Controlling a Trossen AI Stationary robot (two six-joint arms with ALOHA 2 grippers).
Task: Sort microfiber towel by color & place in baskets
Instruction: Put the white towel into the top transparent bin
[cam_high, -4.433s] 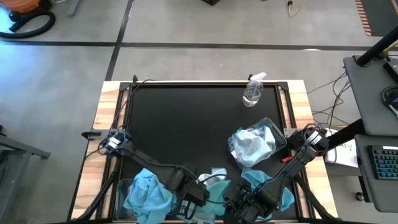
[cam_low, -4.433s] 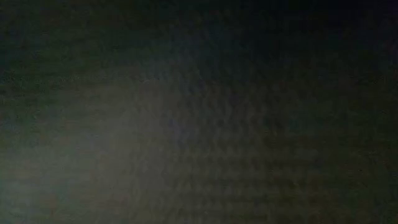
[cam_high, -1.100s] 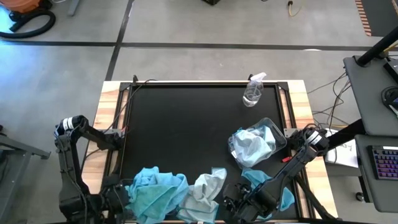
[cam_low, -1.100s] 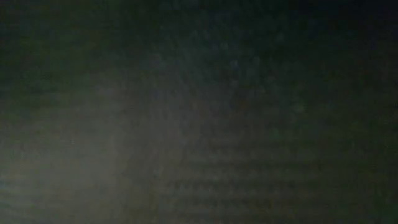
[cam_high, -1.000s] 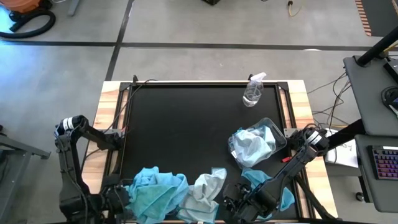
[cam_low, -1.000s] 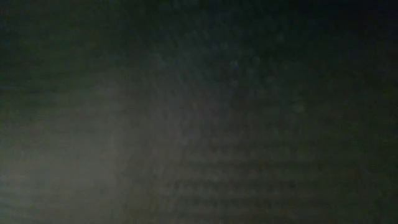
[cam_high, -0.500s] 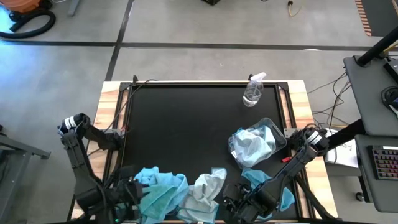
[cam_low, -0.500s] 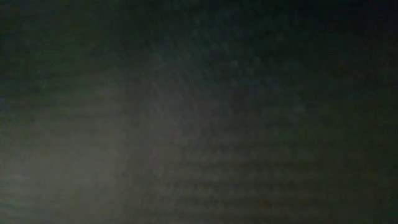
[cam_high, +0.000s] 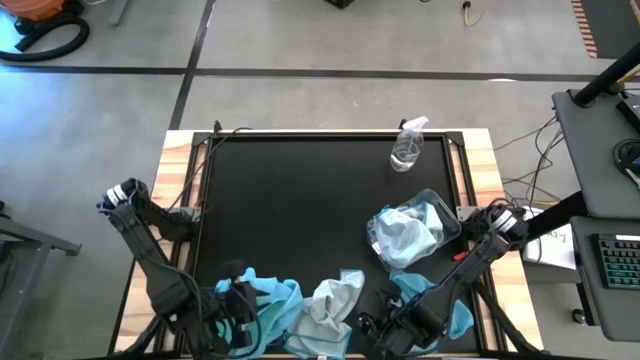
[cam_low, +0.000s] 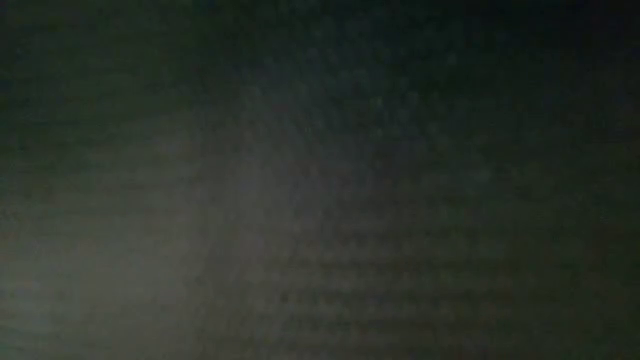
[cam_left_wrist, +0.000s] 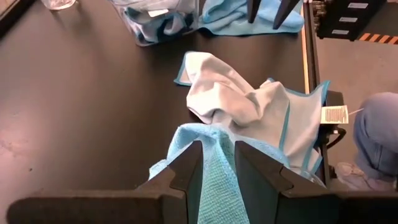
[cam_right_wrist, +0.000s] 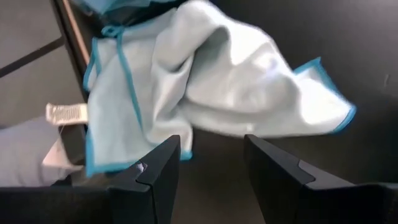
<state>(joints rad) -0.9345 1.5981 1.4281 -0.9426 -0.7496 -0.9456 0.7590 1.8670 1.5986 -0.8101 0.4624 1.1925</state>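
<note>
High view evenly lit from overhead, bright, sharp; grey floor (cam_high: 300, 50) pale, black counter (cam_high: 300, 210) matte, no glare seen on it. Soft, short shadows under arms. Low view almost wholly dark: only faint grey haze, grainy, nothing resolved. Left wrist view well lit, crisp; weave of blue towel (cam_left_wrist: 217, 180) seen clearly; slight sheen on counter. Right wrist view smeared by blur: pale towel (cam_right_wrist: 217, 81) soft-edged, own fingers (cam_right_wrist: 155, 174) in front dark.

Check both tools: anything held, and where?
Left tool pinches the bright blue towel at a raised fold. Right tool is open and empty, beside the pale towel.
</note>
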